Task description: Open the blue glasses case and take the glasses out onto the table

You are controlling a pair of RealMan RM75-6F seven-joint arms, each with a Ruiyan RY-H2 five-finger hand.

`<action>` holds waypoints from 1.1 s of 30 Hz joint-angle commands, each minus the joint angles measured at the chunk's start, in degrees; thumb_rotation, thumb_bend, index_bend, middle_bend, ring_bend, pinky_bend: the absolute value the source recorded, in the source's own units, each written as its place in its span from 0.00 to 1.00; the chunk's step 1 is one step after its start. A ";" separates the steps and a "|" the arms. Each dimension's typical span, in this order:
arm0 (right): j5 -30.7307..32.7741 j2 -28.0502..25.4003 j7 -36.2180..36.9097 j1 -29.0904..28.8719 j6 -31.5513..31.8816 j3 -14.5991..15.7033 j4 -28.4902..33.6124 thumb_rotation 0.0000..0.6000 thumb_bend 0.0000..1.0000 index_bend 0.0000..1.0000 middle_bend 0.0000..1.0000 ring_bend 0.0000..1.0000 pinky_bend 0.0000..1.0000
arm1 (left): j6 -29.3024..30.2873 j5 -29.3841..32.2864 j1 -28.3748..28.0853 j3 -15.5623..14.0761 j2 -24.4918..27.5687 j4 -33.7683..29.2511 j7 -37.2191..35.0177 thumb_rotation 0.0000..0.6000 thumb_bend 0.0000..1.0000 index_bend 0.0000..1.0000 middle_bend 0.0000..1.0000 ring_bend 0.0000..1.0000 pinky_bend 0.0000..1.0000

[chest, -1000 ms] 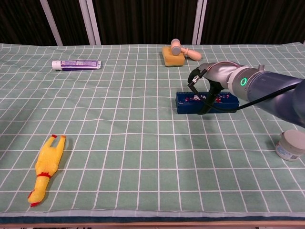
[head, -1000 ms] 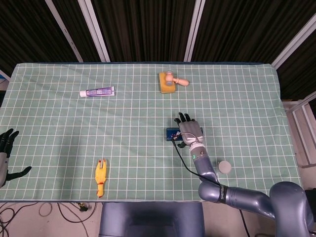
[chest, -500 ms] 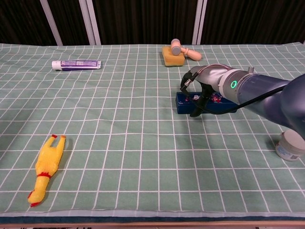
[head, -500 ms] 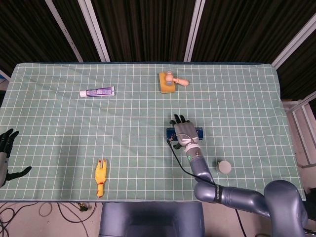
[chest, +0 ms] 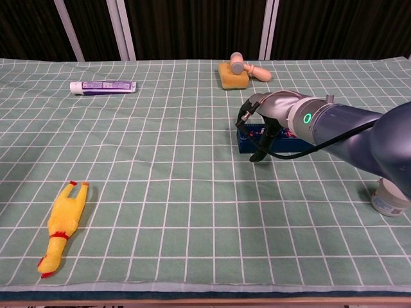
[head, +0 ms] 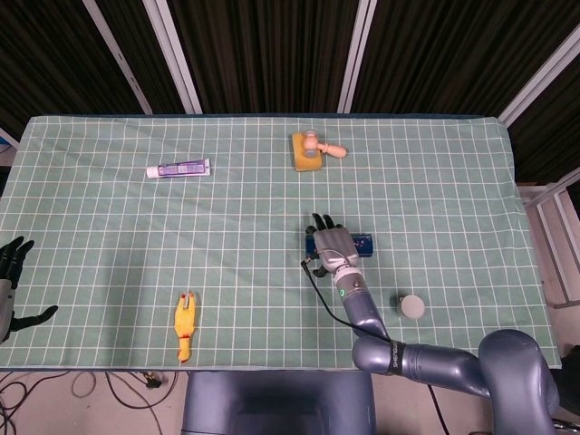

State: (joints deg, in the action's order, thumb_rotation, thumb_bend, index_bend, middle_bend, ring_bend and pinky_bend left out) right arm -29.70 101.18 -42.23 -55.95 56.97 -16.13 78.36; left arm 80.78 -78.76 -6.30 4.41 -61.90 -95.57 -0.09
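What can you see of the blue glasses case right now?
The blue glasses case is a long, flat box, hard-looking, with small red and white print on its lid. It lies flat and closed on the checked green tablecloth, right of centre. The right robot hand covers its left end, fingers draped over it; whether it grips cannot be told.

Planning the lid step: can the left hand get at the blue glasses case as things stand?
Probably not easily: the left hand sits at the table's far left edge, while the blue glasses case lies under the right hand.
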 commanded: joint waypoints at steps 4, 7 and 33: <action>0.11 -0.21 -0.04 -0.10 0.24 0.09 0.60 1.00 0.35 0.26 0.00 0.00 0.25 | -0.05 -0.03 0.00 -0.06 0.04 -0.11 -0.05 1.00 0.00 0.00 0.00 0.00 0.00; 0.18 -0.41 -0.14 -0.15 0.33 0.20 1.05 1.00 0.43 0.26 0.00 0.00 0.25 | -0.06 -0.09 0.01 -0.11 0.06 -0.16 -0.04 1.00 0.00 0.00 0.00 0.00 0.00; 2.02 -0.70 -1.27 -0.53 0.73 1.31 0.76 1.00 0.59 0.26 0.00 0.00 0.25 | -0.23 0.11 0.07 -0.18 0.28 -0.46 -0.39 1.00 0.00 0.00 0.00 0.00 0.00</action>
State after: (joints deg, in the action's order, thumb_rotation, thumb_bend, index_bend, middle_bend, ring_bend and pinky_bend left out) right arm -27.73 100.46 -43.47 -56.47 57.72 -14.85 79.26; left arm 80.56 -78.65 -6.23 4.23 -61.62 -96.03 -0.48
